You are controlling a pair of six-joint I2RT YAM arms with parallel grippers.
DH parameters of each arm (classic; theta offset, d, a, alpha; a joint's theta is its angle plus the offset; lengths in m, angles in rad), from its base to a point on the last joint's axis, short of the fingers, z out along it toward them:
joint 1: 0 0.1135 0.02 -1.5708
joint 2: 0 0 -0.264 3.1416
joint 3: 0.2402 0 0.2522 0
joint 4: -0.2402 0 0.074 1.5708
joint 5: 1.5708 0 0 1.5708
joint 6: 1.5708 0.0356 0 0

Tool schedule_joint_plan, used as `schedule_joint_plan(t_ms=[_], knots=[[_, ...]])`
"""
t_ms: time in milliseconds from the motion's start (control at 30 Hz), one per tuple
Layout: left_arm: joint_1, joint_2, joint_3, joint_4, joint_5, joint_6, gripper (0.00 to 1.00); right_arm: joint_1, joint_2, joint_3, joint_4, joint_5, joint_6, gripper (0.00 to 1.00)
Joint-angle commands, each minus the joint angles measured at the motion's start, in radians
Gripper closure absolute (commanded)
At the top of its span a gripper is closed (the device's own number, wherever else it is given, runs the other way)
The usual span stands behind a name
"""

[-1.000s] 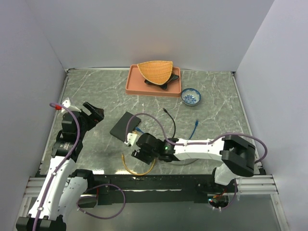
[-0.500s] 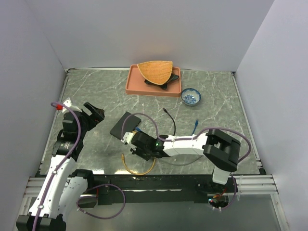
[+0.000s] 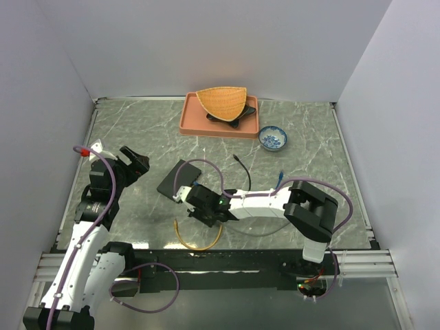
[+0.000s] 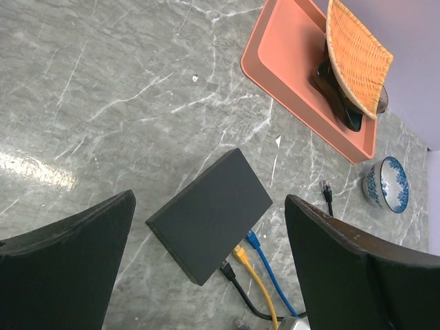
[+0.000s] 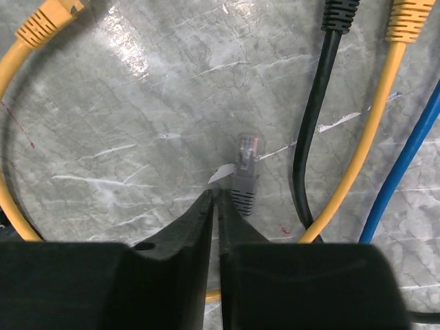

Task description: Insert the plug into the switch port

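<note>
Bottom centre of the right wrist view: the right gripper (image 5: 214,198), black fingers (image 5: 189,230) drawn almost together, only a thin slit left between them, tips down near the marble table (image 5: 124,137); contents of that slit, if any, impossible to tell. Just above the tips and a touch to the right: the plug (image 5: 245,161), grey boot and clear head, flat on the marble, head pointing up the frame, boot end just beside the right-hand finger. Further right, in order: a black cable (image 5: 313,137), a yellow cable (image 5: 364,151) and a blue cable (image 5: 405,165), all running toward the top edge. Upper left corner: a loose yellow plug (image 5: 51,20), its lead curving down the left side. In the left wrist view, the left gripper (image 4: 210,199) spread wide and holding nothing, one dark finger in each lower corner, up above the table. Framed in the gap, middle of that view: the switch (image 4: 213,213), flat black box lying diagonally on the marble, one long side facing lower right, a row of three connectors (image 4: 240,253) (blue, yellow, black) against that side. Between switch and right edge: a loose black plug (image 4: 326,187), then a blue-and-white bowl (image 4: 387,184). Upper right: a salmon tray (image 4: 275,62) with a wicker basket (image 4: 357,55) tilted on a black dish (image 4: 340,96). In the top view, switch left of centre, right gripper just below and right of it, left gripper well to its left.
</note>
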Motion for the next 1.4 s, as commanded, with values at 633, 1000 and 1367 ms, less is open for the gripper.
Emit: schedule_joint_plan(t_ms=[633, 1000, 1367], knots=[[0.005, 0.018, 0.016, 0.049, 0.044, 0.025, 0.04, -0.067, -0.236, -0.058, 0.017, -0.009, -0.012, 1.0], [0.005, 0.041, 0.007, 0.079, 0.093, 0.019, 0.04, -0.098, -0.261, -0.067, 0.0, -0.089, -0.029, 0.72], [0.004, 0.038, 0.001, 0.076, 0.081, 0.022, 0.04, -0.095, -0.112, 0.008, -0.043, -0.106, 0.014, 0.48]])
